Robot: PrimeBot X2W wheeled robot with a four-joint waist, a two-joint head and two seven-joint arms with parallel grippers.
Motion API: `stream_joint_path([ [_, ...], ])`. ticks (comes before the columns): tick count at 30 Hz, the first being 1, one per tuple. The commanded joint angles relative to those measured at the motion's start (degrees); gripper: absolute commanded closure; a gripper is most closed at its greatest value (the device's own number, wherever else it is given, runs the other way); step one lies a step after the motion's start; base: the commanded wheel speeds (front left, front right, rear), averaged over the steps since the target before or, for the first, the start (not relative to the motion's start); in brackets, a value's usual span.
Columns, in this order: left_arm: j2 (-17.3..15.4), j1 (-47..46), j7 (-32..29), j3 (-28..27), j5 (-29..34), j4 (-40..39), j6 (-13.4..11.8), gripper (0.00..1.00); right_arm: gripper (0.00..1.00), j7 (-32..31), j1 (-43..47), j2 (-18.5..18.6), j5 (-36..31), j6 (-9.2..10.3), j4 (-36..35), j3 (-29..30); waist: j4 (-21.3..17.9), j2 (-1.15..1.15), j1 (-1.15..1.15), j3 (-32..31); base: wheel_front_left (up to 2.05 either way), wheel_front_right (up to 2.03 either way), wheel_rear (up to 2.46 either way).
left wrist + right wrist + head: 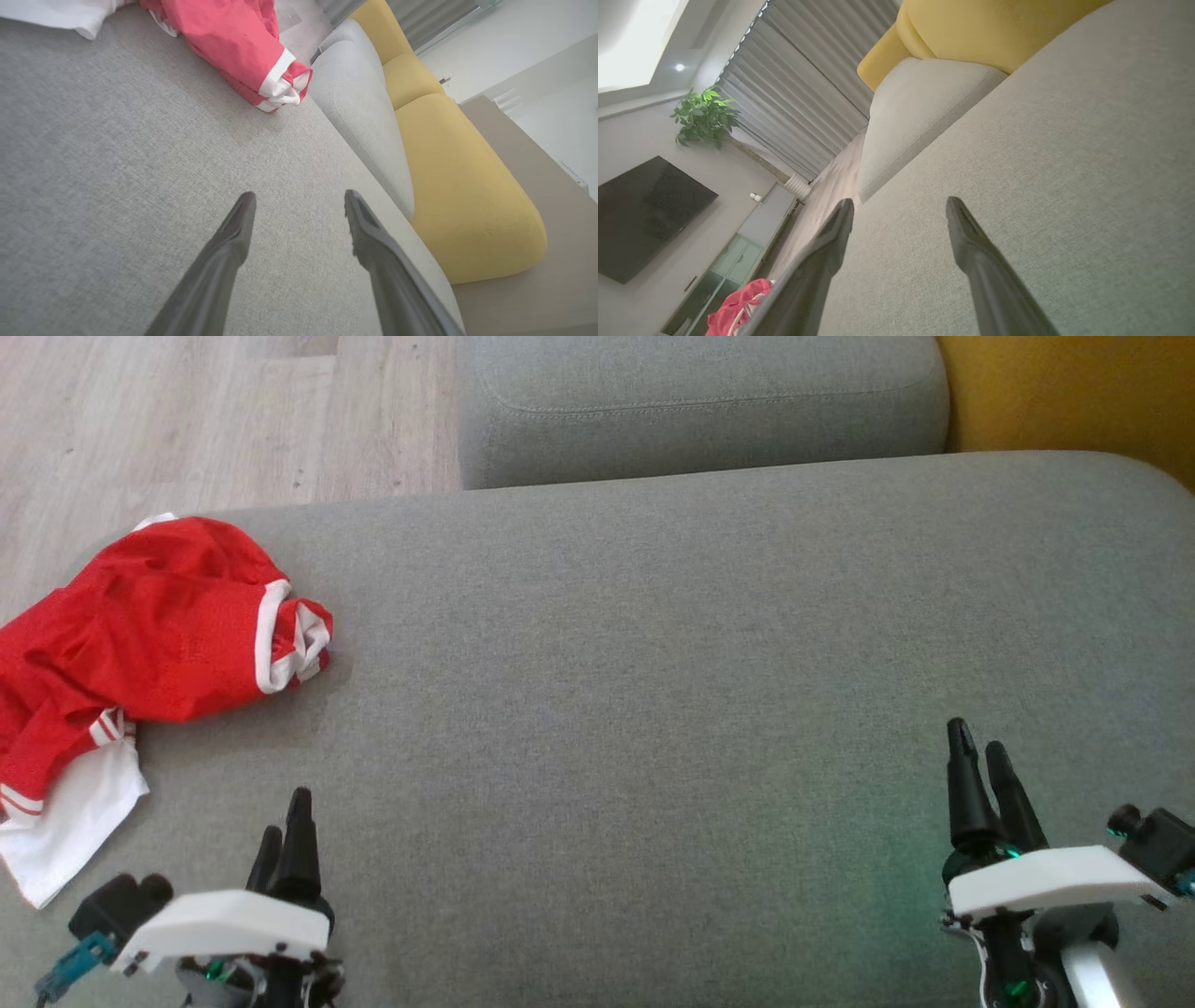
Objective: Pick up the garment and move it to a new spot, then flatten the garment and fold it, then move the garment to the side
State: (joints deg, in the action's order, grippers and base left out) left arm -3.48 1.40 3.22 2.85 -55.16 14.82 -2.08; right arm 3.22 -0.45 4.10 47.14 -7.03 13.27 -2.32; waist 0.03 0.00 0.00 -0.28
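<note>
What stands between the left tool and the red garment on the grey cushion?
Nothing visible. Only bare cushion lies between the open left tool and the garment, which sits ahead and to its left.

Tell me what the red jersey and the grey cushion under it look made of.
Red jersey: thin, probably synthetic sports knit, matte. It crumples into soft folds and has white banded trim. Grey cushion: woven upholstery fabric, matte. A fine flecked weave shows close up.

The left pincer (286, 812) and right pincer (976, 735) have black tapered fingers (299, 849) under white shells (229, 924).
</note>
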Motion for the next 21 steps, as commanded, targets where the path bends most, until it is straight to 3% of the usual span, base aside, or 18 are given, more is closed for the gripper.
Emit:
stream_joint_path([
  [1, -1.1, -1.0, 0.8, -0.8, 1.8, -2.3, -0.4, 0.00, 0.00, 0.7, -2.2, 1.1, -2.0, -0.22, -2.4, -1.0, 0.0, 0.00, 0.00, 0.0, 0.00, 0.00, 0.00],
  [21, -1.1, 0.5, 4.2, -0.4, 18.5, -4.5, -2.0, 0.00, 0.00, 4.1, -1.5, 1.6, -16.5, -0.29, -2.6, -4.1, -0.1, 0.00, 0.00, 0.0, 0.00, 0.00, 0.00],
])
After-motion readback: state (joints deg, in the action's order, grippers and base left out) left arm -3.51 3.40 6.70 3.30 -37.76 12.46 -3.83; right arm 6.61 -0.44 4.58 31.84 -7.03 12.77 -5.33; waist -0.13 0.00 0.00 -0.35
